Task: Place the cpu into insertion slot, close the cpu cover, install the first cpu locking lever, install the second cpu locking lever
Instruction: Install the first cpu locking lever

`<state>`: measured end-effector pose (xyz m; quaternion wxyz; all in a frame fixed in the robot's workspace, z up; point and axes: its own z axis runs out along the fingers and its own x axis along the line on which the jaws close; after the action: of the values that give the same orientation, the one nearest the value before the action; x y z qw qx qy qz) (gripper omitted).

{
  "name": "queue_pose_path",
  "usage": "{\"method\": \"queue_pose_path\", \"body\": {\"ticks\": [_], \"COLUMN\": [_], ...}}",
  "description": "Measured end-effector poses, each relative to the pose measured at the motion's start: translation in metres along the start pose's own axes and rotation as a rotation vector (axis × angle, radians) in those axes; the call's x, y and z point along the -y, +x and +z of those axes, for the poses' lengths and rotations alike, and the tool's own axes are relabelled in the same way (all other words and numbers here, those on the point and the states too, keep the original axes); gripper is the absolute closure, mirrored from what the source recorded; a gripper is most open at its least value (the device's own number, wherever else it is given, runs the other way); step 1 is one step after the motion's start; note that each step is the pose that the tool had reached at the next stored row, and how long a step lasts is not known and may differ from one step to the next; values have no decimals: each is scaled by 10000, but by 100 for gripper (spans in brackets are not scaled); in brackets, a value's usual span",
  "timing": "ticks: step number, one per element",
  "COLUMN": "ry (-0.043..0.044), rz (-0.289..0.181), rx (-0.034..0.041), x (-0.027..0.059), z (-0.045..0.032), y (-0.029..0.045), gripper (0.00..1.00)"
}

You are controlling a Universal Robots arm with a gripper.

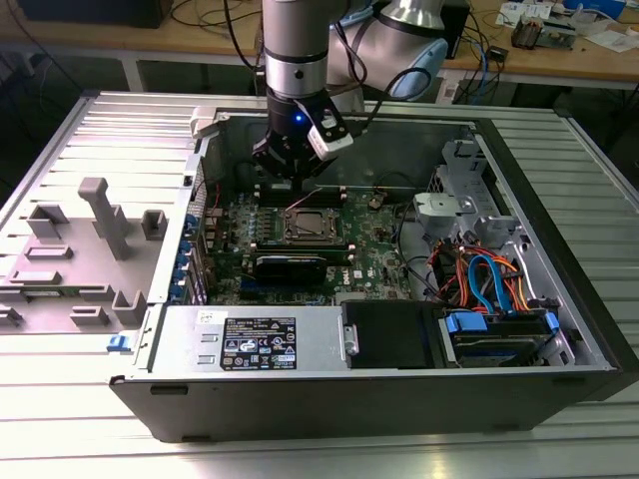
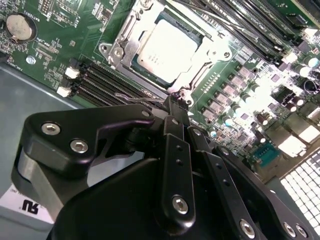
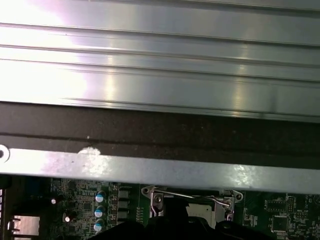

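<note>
The cpu [image 2: 167,47] lies flat in the insertion slot [image 1: 310,226], its silver top showing. The cpu cover [image 2: 122,50] is down around it as a silvery frame. My gripper [image 2: 174,101] hangs just behind the socket in the exterior view [image 1: 290,172], fingers drawn together to a narrow tip. That tip is beside a thin wire locking lever [image 2: 140,96] along the socket's edge. The wire is not pinched between the fingers. The first wrist view shows a wire lever [image 3: 190,196] lying across the socket's end.
The socket sits on a green motherboard inside an open computer case [image 1: 559,329]. Long black memory slots [image 2: 107,82] flank it, and a black card [image 1: 290,264] lies in front. A power supply [image 1: 260,339], drive cage cables [image 1: 489,279] and a grey fixture [image 1: 90,249] surround it.
</note>
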<state>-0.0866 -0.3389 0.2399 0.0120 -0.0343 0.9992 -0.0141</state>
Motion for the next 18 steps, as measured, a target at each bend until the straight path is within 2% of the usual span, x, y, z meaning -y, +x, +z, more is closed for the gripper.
{"method": "queue_pose_path", "body": {"ticks": [3, 4, 6, 10, 18], "ry": [-271, -296, -294, -295, -293], "rz": [7, 8, 7, 9, 9], "rx": [19, 23, 20, 21, 20], "x": [0, -1, 0, 4, 7], "z": [13, 19, 25, 49, 106], "y": [0, -1, -6, -72, -93], "gripper": [89, 89, 89, 89, 89]}}
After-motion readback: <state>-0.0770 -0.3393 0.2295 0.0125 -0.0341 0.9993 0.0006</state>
